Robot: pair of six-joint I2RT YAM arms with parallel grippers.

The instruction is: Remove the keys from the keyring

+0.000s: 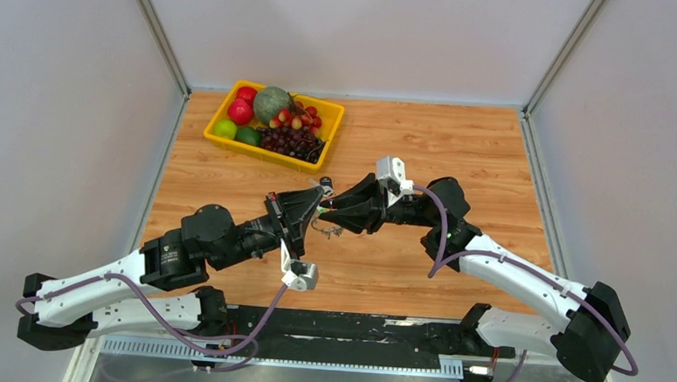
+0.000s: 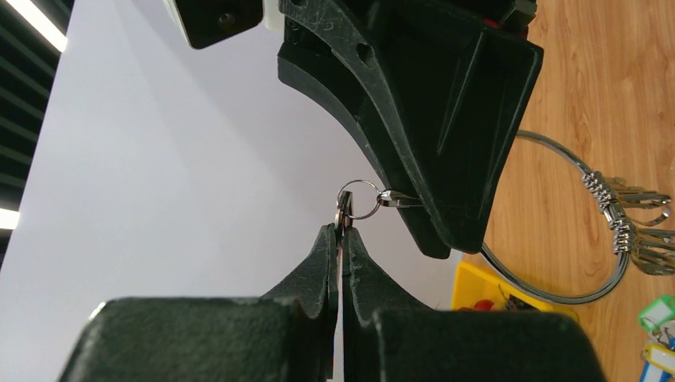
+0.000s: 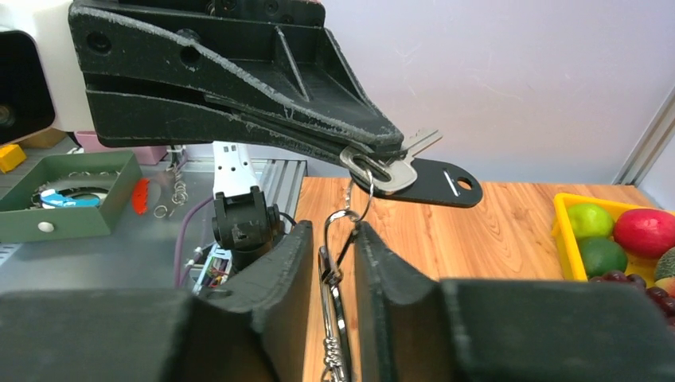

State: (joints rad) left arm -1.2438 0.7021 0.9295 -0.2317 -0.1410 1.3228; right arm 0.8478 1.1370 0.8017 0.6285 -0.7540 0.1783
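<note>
Left end effector point(image 2: 341, 235) is clenched on one key point(image 3: 398, 173). The keyring point(image 2: 557, 296) (partly hidden behind the right end effector point(image 3: 334, 239)) dangles over the worktop point(image 1: 459, 154); right fingers point(image 3: 278, 270) straddle its clasp point(image 3: 328, 267), unclosed.

Looks like a robotics lab cell: white panels point(image 1: 60, 98) on aluminium posts point(image 1: 155, 28) boxing in the arms point(image 1: 506, 270), wooden tabletop point(image 1: 459, 154) under them, yellow fruit bin point(image 1: 262, 155) just beyond.
</note>
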